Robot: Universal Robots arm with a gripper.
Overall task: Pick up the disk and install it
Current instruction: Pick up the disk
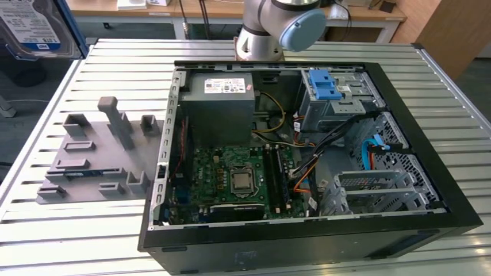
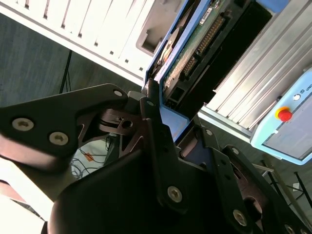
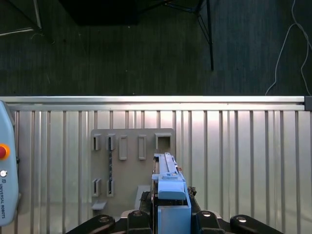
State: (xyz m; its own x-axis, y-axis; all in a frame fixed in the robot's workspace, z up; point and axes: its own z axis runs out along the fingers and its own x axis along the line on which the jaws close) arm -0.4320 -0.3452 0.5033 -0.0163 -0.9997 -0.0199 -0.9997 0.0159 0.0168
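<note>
Tool point(image 3: 169, 196): clamped on the disk; in both wrist views its black fingers point(image 2: 158, 146) are pressed against the two sides of the blue carrier point(image 3: 173, 220).
Disk point(image 3: 165, 170): held edge-on in the first wrist view, lifted off the worktop point(image 3: 243, 146) and seen in front of the grey fixture plate point(image 3: 131, 161).
Disk underside: the green circuit board and the connector row are shown in the second wrist view point(image 2: 195, 46), with the carrier wrapped around the edge.
Disk in the exterior view: found in the far corner at the exterior view's left point(image 1: 29, 26), white-and-blue label turned toward the camera, partly cut off by the frame, well apart from the computer case point(image 1: 307, 241).
Computer case: laid on its side on the slatted worktop, side panel off; the motherboard point(image 1: 238, 178), the grey power supply point(image 1: 221, 106) and a blue latch bracket point(image 1: 323, 86) on the drive cage are exposed.
Fixture plate: placed just beside the case at the exterior view's left point(image 1: 92, 155), with several upright grey holders on it.
Arm: its base is seen behind the case point(image 1: 272, 26).
Pendant: a light-blue control unit with a red button is seen at the worktop's edge point(image 3: 6, 175).
</note>
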